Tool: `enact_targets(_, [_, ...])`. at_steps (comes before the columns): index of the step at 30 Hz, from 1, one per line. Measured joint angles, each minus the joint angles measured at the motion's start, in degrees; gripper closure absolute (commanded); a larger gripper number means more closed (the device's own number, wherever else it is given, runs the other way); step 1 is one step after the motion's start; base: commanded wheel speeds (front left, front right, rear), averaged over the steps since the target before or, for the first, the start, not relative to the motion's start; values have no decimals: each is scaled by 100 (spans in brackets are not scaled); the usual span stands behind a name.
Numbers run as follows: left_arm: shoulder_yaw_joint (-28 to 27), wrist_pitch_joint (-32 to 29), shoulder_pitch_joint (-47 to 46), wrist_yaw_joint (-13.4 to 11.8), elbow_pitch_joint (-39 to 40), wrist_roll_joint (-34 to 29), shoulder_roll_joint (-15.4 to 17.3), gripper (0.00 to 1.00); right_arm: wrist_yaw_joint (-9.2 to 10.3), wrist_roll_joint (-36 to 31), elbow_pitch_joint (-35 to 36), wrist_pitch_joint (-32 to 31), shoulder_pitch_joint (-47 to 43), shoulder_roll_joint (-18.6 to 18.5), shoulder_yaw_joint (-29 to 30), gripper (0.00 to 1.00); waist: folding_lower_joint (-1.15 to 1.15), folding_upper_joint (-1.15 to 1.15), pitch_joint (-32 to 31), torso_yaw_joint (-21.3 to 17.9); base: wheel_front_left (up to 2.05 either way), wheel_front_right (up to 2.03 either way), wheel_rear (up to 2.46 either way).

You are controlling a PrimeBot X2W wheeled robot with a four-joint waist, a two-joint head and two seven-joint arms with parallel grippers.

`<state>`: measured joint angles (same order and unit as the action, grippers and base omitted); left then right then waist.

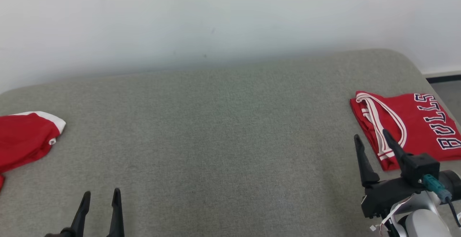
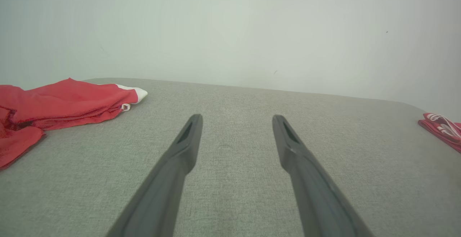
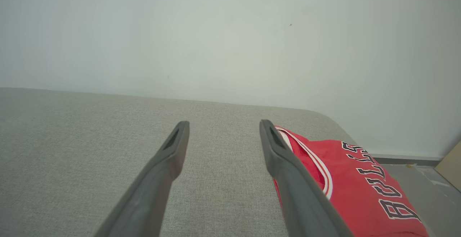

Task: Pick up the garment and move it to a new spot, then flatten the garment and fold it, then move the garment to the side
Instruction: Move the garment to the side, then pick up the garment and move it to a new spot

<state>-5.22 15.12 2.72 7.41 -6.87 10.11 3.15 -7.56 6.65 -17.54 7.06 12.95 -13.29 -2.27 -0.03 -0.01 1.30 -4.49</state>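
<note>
The folded red Bulls jersey (image 1: 414, 121) lies at the frame's right edge on the grey surface (image 1: 216, 121). The right gripper (image 1: 371, 134) is at the jersey's left edge, fingers apart. The left gripper (image 1: 101, 192), at lower left, is likewise spread.

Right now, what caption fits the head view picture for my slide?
Folded red Bulls jersey on the grey fabric surface, open right gripper at its edge.

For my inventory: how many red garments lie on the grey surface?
2. A folded BULLS jersey lies at the right edge; a crumpled red garment at the left edge, cut off by the picture, so more may be hidden.
</note>
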Motion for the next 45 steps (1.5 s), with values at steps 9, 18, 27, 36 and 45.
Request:
enact_targets(9, [-133,0,245,0,-168,-12,-14,0,0,103,-276,143,-160,386,-138,0,2,0,-392,263,0,0,0])
enact_targets(18, [-123,0,250,-31,-237,-7,-21,0,0,76,-613,309,-382,598,-37,0,2,1,-633,455,0,0,0])
enact_targets(27, [-102,0,167,-42,-379,-24,-23,0,0,48,-667,355,-499,695,4,0,2,1,-669,443,0,0,0])
enact_targets(36, [-54,0,8,-41,-465,-35,-24,0,0,38,-694,357,-501,715,-5,0,3,1,-637,371,0,0,0])
enact_targets(45, [-36,0,8,-41,-469,-32,-23,0,0,42,-695,357,-499,694,-15,0,3,1,-616,380,0,0,0])
